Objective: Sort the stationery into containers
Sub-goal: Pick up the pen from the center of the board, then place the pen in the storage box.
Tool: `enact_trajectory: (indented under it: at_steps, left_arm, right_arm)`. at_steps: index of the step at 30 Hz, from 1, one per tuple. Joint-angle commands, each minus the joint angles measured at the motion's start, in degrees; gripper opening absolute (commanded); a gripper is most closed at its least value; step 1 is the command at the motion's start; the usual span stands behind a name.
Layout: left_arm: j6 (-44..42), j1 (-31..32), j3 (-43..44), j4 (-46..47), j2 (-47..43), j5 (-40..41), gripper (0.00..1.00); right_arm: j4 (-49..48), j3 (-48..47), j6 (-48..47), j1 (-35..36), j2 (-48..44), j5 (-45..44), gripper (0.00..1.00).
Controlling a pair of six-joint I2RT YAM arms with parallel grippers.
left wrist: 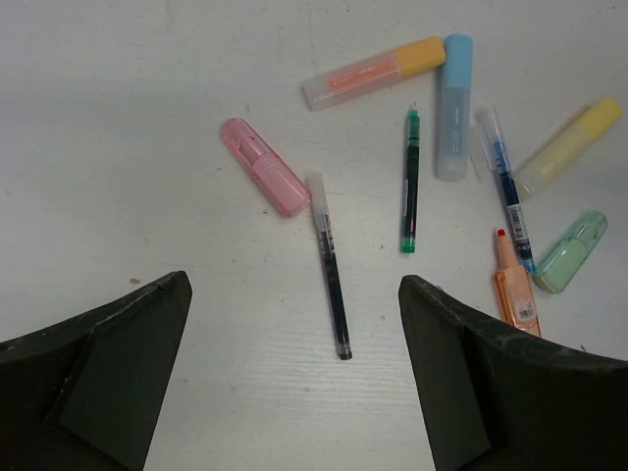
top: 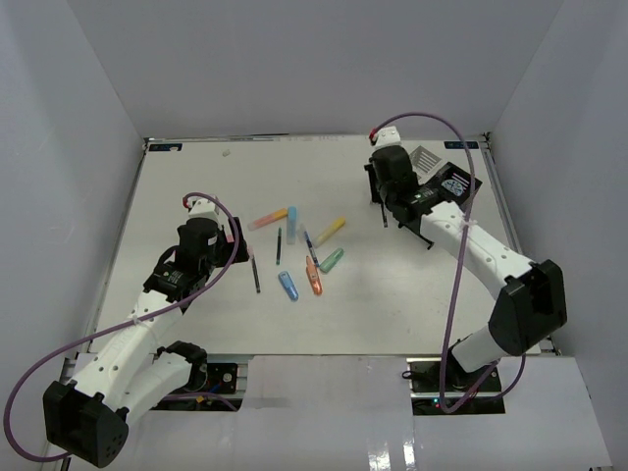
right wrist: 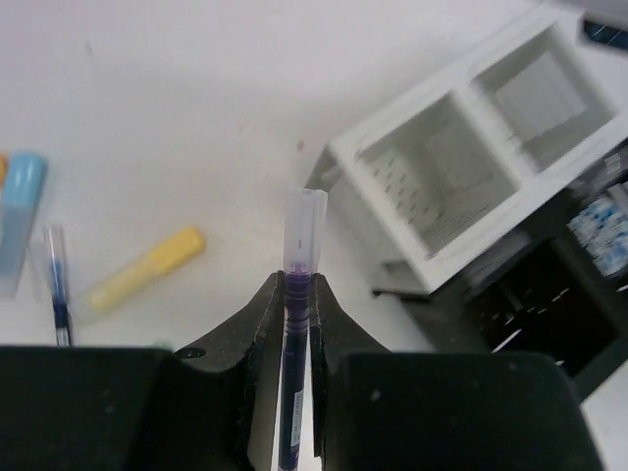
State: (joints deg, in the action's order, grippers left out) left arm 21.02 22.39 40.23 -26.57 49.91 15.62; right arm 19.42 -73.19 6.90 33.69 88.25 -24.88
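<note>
Near the far right corner, from above, the right pincer (top: 385, 211) hangs beside the white box (top: 428, 157) and black box (top: 456, 186); chunky markers (top: 331, 230) lie midway between the side edges. Left wrist: the left pincer (left wrist: 294, 285) gapes wide over a thin dark pen (left wrist: 331, 280), probably lining up. Right wrist: that pincer clamps a glossy purple pen (right wrist: 303, 235), clear cap towards the slatted white box.

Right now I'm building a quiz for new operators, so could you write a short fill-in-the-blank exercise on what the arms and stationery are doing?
1. The pen clamped in the right gripper is ___ in colour.
2. The left gripper hangs ___ above the loose stationery, gripping nothing.
3. The two compartments of the white organiser seen from the right wrist are ___.

Missing words: purple; open; empty.
</note>
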Motion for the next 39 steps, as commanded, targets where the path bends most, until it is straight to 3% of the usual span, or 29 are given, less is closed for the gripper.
enact_trajectory:
  at_steps: [1, 8, 16, 32, 36, 39]
  left_arm:
    - [0.1, -0.2, 0.8, 0.2, -1.4, -0.1, 0.98]
    - [0.1, -0.2, 0.7, 0.2, -1.7, 0.0, 0.98]
    - [0.1, -0.2, 0.6, 0.3, -2.0, -0.1, 0.98]
    - [-0.2, -0.2, 0.2, 0.7, -0.7, -1.0, 0.98]
    - [-0.3, -0.2, 0.2, 0.7, -0.3, -1.2, 0.98]
    - [-0.3, -0.2, 0.3, 0.9, -0.5, -1.5, 0.98]
  right_arm:
    - [-9.8, -2.7, -6.5, -3.4, -3.7, -6.3, 0.08]
    - [-33.5, 0.1, -12.1, -13.1, -3.4, -1.7, 0.08]
    - [-53.2, -0.5, -18.1, -20.2, 5.7, 4.4, 0.08]
    - [-63.8, -8.3, -19.2, -24.0, 23.7, 8.4, 0.08]
    - [-64.9, -4.9, -18.7, -24.0, 23.6, 8.6, 0.08]
    - [-66.9, -1.4, -18.1, -24.0, 22.8, 8.3, 0.16]
